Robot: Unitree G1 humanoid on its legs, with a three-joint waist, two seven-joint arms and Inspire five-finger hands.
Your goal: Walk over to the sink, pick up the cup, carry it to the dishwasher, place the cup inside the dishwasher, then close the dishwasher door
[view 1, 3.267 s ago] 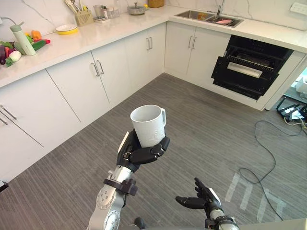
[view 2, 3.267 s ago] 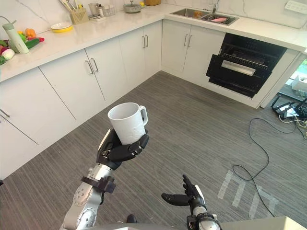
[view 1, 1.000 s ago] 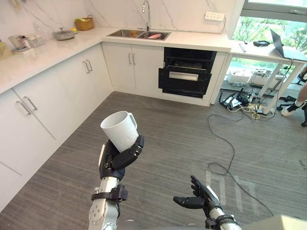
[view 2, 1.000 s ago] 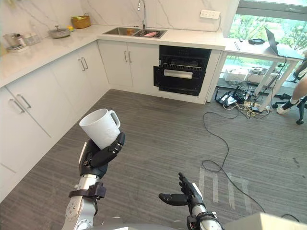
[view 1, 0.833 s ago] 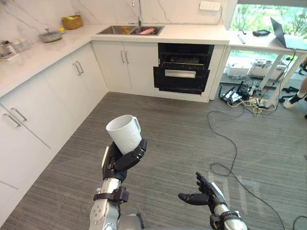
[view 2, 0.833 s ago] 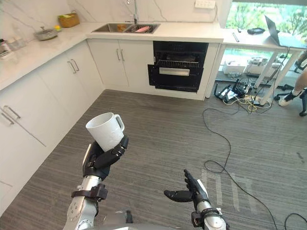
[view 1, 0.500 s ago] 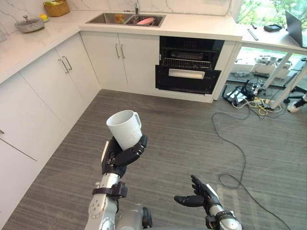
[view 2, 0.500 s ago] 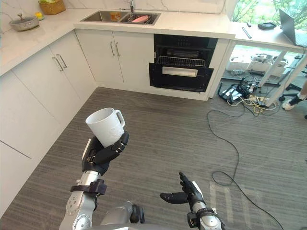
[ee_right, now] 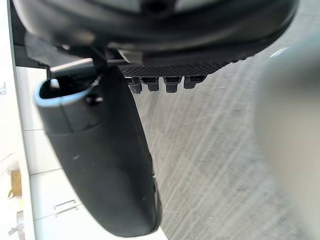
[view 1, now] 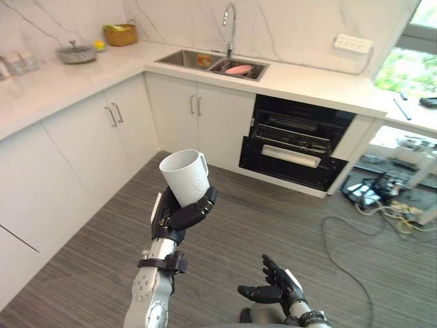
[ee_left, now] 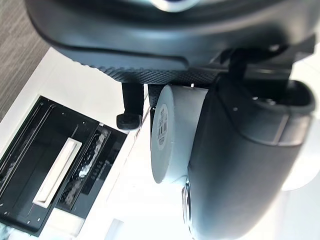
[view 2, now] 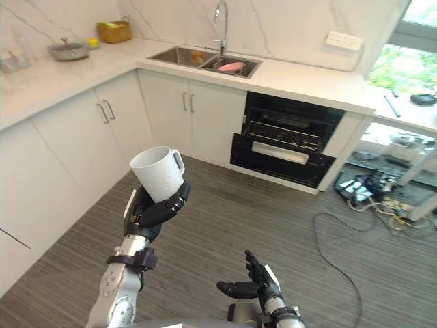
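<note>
While the left hand (view 1: 179,216) wraps its fingers and thumb around the lower body of the white cup (view 1: 184,176), that cup rides upright above the grey plank floor (view 1: 225,225). It is well short of the dishwasher (view 1: 295,150), with its handle turned toward the dishwasher's side. The dishwasher's black door hangs partly open, tilted outward, and 1 wire rack (view 1: 290,139) shows above it. To the left of the dishwasher, the steel sink (view 1: 198,61) sits in the white countertop (view 1: 321,85). A pink item (view 1: 237,69) lies in the basin nearer the dishwasher, and a tall faucet (view 1: 231,20) rises behind. The right hand (view 1: 273,291) floats low, far from the dishwasher, empty, with its fingers loosely spread.
</note>
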